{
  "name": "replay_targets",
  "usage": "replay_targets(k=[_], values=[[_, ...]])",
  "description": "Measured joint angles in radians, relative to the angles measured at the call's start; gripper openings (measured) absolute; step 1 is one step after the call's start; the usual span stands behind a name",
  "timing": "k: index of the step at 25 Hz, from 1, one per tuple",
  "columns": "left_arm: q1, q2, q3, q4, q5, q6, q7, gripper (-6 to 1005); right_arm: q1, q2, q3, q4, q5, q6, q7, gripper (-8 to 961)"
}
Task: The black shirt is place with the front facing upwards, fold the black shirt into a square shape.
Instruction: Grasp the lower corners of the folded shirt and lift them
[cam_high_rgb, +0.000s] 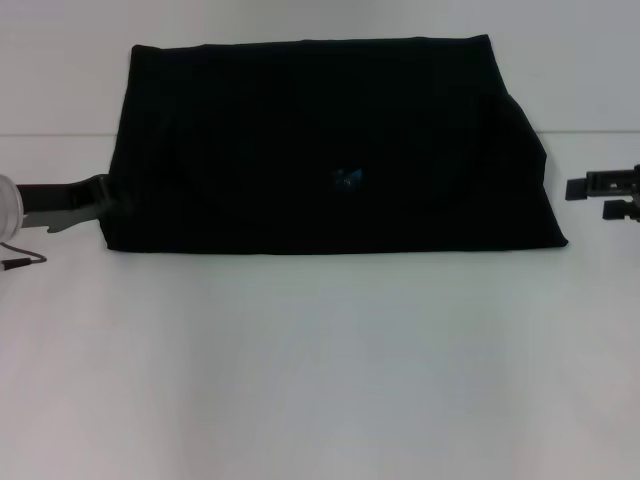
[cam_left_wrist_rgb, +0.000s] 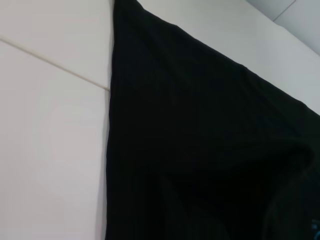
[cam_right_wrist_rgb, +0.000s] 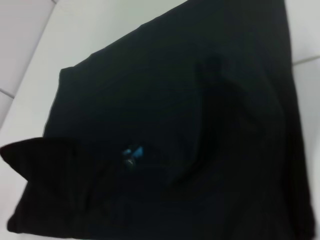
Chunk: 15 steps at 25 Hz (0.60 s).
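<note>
White tabletop (cam_high_rgb: 320, 370) fills the head view, a plain pale surface with a faint seam running across it behind the work. On it lies the black shirt (cam_high_rgb: 320, 150), a large plain black cloth T-shirt already folded into a broad, roughly rectangular bundle that sits flat toward the far middle of the table, wider than it is deep, its near edge straight and its right side sloping outward toward the front corner. A small blue neck label (cam_high_rgb: 348, 179) shows on its upper face, just right of centre; no lettering is visible on the exposed cloth. The left gripper (cam_high_rgb: 105, 203) reaches in from the left edge of the head view, low over the table, with its dark tip at the shirt's near left corner; whether it has cloth pinched cannot be told, since the tip merges with the black fabric. The left wrist view shows a broad stretch of the shirt, with two of its edges against the white surface. The right gripper (cam_high_rgb: 610, 195) sits at the right edge of the head view, clear of the shirt's right side and holding nothing, though how far its fingers are parted cannot be told. The right wrist view looks across the folded shirt, with the blue label and a soft crease in the cloth beside it.
</note>
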Motion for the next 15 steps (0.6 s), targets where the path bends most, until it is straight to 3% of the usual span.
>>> replay_targets(k=[6,15], values=[[0.009,0.014,0.002,0.009,0.007,0.012,0.0,57,0.021,0.001,0.005,-0.034,0.008,-0.032,0.038,883],[0.01,0.01,0.005,0.013,0.065,-0.024,0.051,62,0.03,-0.014,0.005,-0.067,0.003,-0.069,0.123,882]])
